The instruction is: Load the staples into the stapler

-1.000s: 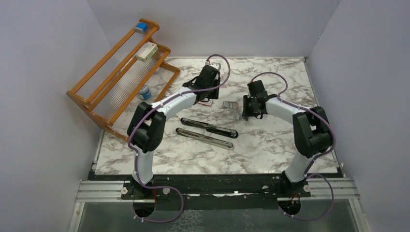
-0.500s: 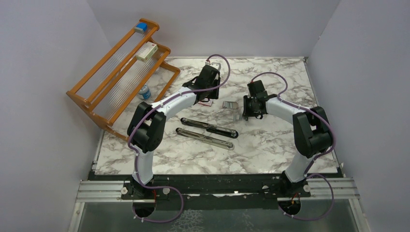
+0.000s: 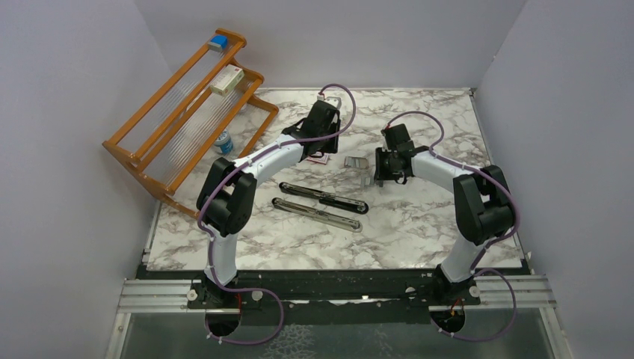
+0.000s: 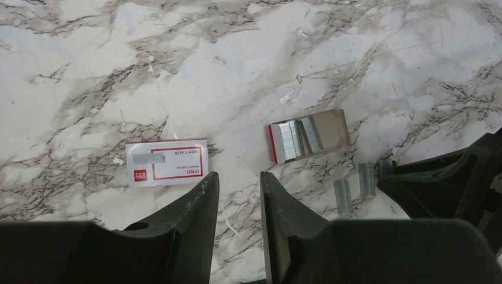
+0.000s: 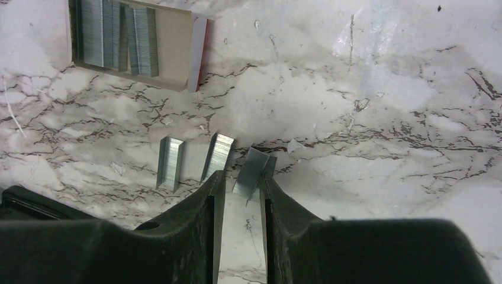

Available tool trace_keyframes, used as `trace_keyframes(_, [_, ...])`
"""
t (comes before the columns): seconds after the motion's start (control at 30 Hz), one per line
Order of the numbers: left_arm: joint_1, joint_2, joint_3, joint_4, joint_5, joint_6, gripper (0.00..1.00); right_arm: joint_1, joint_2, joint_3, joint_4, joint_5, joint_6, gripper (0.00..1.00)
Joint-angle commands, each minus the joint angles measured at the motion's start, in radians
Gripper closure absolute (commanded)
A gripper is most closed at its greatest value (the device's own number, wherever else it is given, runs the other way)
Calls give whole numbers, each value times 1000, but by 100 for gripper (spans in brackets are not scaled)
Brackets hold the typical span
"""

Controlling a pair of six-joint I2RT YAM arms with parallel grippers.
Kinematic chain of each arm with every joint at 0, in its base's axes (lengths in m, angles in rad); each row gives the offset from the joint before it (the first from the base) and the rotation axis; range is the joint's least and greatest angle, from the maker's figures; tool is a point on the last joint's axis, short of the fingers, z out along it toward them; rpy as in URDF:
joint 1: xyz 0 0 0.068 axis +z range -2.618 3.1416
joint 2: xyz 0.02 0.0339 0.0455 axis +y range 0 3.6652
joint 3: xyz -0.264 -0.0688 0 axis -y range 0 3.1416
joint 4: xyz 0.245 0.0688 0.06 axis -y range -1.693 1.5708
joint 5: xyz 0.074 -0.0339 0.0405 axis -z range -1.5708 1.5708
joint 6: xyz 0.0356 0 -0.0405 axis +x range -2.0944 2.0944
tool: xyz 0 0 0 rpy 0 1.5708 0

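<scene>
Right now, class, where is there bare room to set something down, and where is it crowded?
Free: the marble between the stapler and the near edge, and the far right corner. Crowded: around left claw and right claw, where staple tray, loose strips and packet lie.

Wooden rack (image 3: 118, 149) far left, white-red box (image 3: 226, 80) on shelf; marble table (image 3: 419, 224).

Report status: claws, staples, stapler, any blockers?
Left claw open, empty. Right claw open, tips straddling one loose staple strip, not clamped. Stapler lies opened flat, on the near side of both claws. Path to it looks clear.
</scene>
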Motion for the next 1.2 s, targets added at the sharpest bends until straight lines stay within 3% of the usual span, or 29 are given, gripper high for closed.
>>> trace_keyframes(0.0, [4,16,17,6,21,-9,66,-3,-52,-23,34,-24,-4,69])
trace_keyframes(0.5, [6,9,14,6,18,-13,66,28,-81,-7,-44,170,101,71])
trace_keyframes(1.17, [20,-6,15,7,37,-24,65,104,-23,67,-109,273,162,72])
